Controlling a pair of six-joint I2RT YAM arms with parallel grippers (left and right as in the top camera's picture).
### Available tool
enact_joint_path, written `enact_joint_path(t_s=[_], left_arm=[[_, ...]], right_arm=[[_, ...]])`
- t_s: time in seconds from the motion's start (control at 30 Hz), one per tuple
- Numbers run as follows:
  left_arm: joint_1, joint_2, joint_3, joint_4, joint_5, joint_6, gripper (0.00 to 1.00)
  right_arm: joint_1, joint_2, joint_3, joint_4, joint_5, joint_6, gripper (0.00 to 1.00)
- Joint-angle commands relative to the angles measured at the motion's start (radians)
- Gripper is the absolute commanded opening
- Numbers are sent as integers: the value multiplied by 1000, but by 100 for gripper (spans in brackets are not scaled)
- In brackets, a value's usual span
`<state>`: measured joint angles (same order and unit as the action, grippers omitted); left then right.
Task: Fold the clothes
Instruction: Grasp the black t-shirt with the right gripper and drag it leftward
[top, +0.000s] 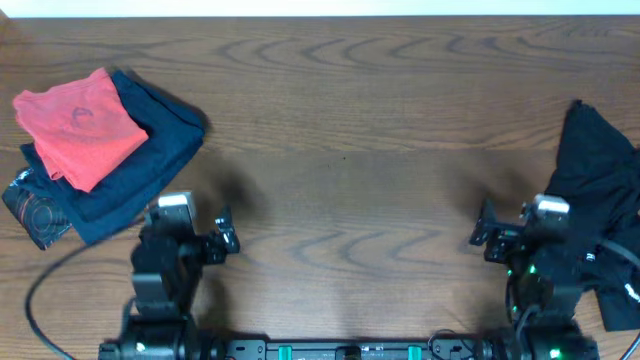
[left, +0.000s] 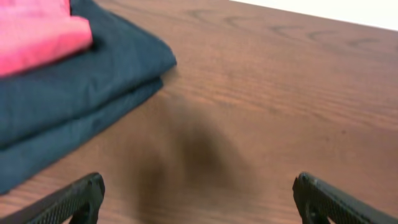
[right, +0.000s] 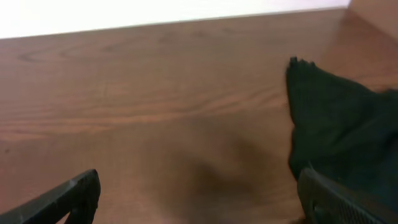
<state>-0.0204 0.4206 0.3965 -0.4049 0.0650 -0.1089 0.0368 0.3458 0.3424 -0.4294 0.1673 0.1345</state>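
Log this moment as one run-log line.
phase: pre-grasp | black soft-fabric T-shirt: crumpled on brown wooden table, right side | left gripper: open, empty | right gripper: open, empty, beside T-shirt

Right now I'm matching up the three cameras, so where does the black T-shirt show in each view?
Overhead: the black T-shirt lies crumpled at the right edge.
Left wrist: not in it; only the navy garment and the coral-red garment, upper left.
Right wrist: it fills the right side.
Shared landmark: the far edge of the table under the white band, top of every view.
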Motion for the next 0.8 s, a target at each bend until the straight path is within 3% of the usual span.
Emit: enact_joint_path(t_s=[0.0,0.3,0.4,0.6,0.77], left_arm=[[3,155,148,-82,6,-14,98],[3,516,480,-476,5,-13,98],[3,575,503,-487,6,-31,98],[3,603,502,-481,6,-32,98],[3,603,502,-481,6,-32,98]], right_arm=[[-26,170,142,-103,25,104,99],[-58,565,449,-414,-153,119,99],[-60,624,458,-426,-100,145,99],[-161,693,447,-563,144,444,99],[-291,727,375,-550,148,468,99]])
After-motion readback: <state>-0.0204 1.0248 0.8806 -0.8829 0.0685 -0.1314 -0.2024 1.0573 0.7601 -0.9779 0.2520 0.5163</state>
